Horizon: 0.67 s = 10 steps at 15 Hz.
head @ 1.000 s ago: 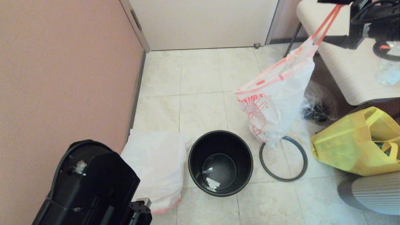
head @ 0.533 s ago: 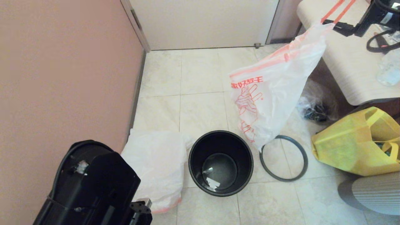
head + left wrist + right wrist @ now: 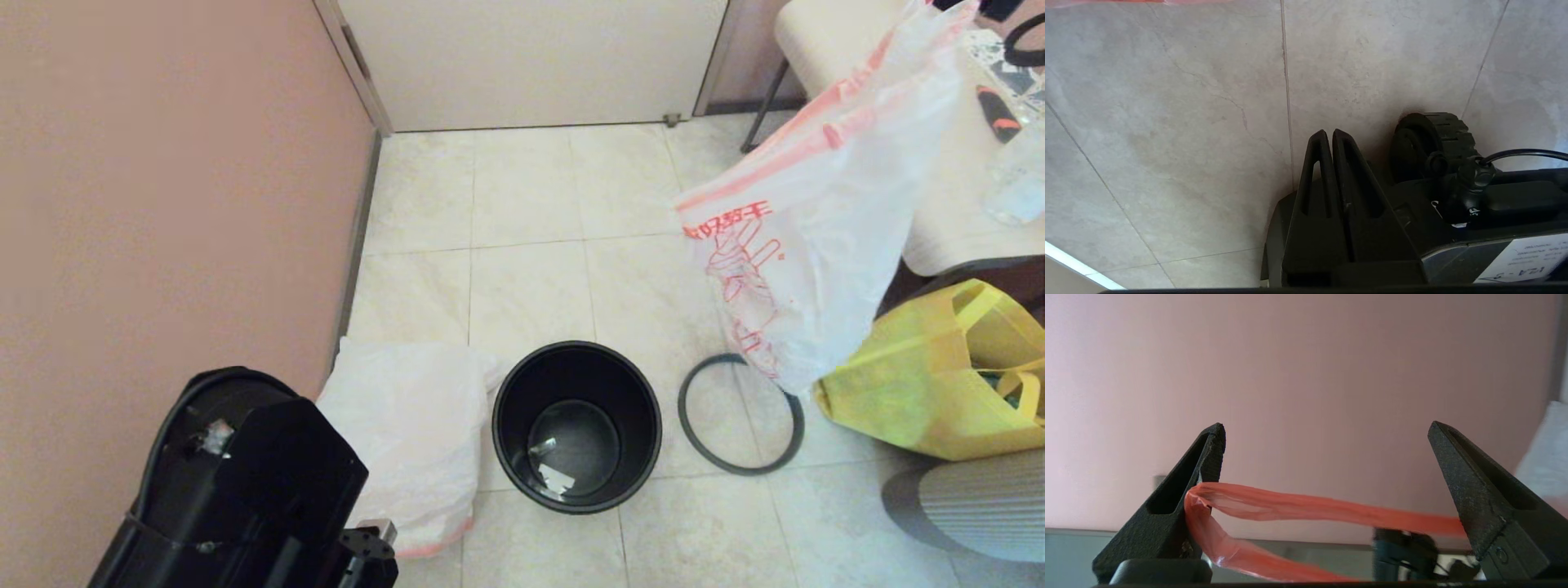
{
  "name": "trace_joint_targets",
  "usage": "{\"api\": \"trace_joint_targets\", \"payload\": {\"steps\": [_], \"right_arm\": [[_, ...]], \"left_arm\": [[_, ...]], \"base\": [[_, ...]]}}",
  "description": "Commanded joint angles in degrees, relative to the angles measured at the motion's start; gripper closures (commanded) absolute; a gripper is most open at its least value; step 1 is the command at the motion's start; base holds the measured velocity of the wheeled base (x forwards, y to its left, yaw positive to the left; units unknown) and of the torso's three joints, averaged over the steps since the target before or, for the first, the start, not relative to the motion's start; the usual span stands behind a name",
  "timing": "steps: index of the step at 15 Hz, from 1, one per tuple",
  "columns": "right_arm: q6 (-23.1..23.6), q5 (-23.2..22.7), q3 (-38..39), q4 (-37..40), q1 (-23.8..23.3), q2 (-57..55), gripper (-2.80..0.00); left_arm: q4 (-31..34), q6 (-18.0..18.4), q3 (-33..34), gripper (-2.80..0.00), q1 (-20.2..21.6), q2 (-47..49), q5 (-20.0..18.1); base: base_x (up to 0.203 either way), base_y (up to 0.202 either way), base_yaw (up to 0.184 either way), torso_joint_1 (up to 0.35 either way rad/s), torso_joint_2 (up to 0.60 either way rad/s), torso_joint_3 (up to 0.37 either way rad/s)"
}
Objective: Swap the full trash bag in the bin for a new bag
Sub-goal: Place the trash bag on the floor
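Observation:
The new bag [image 3: 816, 245], white with red print, hangs in the air at the right, above the yellow tote and the edge of the grey ring [image 3: 740, 412]. Its orange-red drawstring [image 3: 1310, 508] is looped over one finger [image 3: 1206, 457] of my right gripper [image 3: 1326, 426], whose jaws stand wide open; in the head view that gripper is past the top right corner. The black bin [image 3: 576, 425] stands bare on the floor. The full trash bag [image 3: 408, 433] sits left of it. My left gripper [image 3: 1329, 132] is shut, parked low over the tiles at the lower left.
A yellow tote [image 3: 922, 376] sits on the floor at the right under a white table [image 3: 939, 196]. A grey ribbed object [image 3: 971, 506] is at the lower right. The pink wall [image 3: 163, 204] runs along the left, with a door [image 3: 531, 57] behind.
The new bag has swung up and to the right, from beside the bin to over the yellow tote. The right gripper has left the head view.

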<state>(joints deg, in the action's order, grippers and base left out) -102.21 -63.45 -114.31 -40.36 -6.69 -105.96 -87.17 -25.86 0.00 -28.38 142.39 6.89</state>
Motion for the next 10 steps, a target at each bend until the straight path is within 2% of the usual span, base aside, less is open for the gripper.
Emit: {"api": "trace_joint_targets", "payload": {"steps": [1, 6, 8, 10], "right_arm": [[-2.2, 0.1, 0.0, -0.2, 0.2, 1.8, -2.8], [-7.9, 1.5, 0.1, 2.2, 0.0, 4.1, -2.8], [-7.9, 1.6, 0.1, 10.2, -0.8, 5.7, -2.8], [-7.9, 1.4, 0.7, 14.5, -1.3, 6.8, -2.8]], "left_arm": [[-0.5, -0.2, 2.1, 0.0, 0.0, 0.1, 0.1], [-0.5, -0.1, 2.1, 0.0, 0.0, 0.1, 0.1], [-0.5, -0.1, 2.1, 0.0, -0.1, 0.1, 0.1], [-0.5, 0.2, 2.1, 0.0, -0.1, 0.1, 0.1]], "base": [[0.0, 0.0, 0.0, 0.0, 0.0, 0.0], [0.0, 0.0, 0.0, 0.0, 0.0, 0.0], [0.0, 0.0, 0.0, 0.0, 0.0, 0.0], [0.0, 0.0, 0.0, 0.0, 0.0, 0.0]]}}
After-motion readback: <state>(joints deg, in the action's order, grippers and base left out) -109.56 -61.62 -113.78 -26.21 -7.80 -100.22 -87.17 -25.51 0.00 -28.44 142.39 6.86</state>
